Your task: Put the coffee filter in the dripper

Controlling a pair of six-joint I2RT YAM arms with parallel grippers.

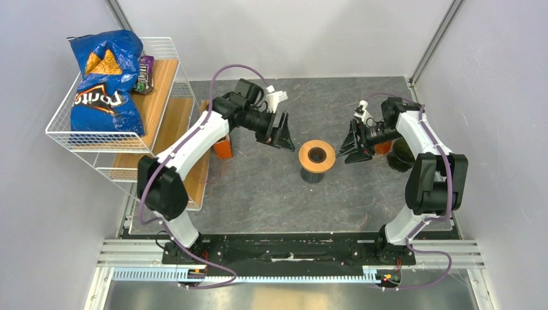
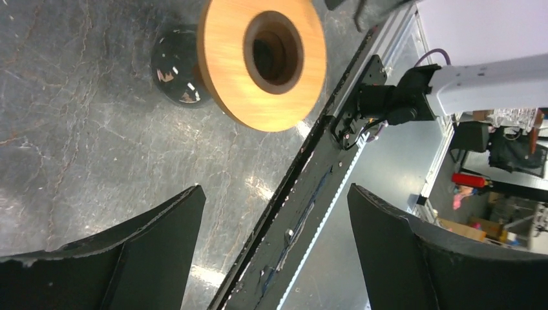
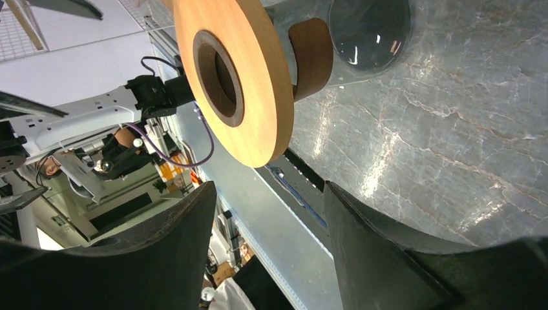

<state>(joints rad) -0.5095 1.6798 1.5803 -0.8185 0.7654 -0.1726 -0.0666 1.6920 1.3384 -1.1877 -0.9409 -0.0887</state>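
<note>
The dripper (image 1: 316, 155), a round wooden ring on a dark glass vessel, stands mid-table between both arms. Its hole (image 2: 274, 55) has a dark brown lining; I cannot tell whether that is the coffee filter, and no separate filter shows. My left gripper (image 1: 282, 134) hangs open just left of the ring, nothing between its fingers (image 2: 161, 239). My right gripper (image 1: 352, 147) is open just right of it, also holding nothing. In the right wrist view the ring (image 3: 258, 97) tilts above my right gripper (image 3: 268, 187), with a brown handle (image 3: 313, 55) behind it.
A white wire rack (image 1: 64, 132) at the left holds a blue Doritos bag (image 1: 106, 81) and a purple packet (image 1: 145, 72). An orange cup (image 1: 223, 148) stands by the left arm. A dark round object (image 1: 402, 155) sits beside the right arm.
</note>
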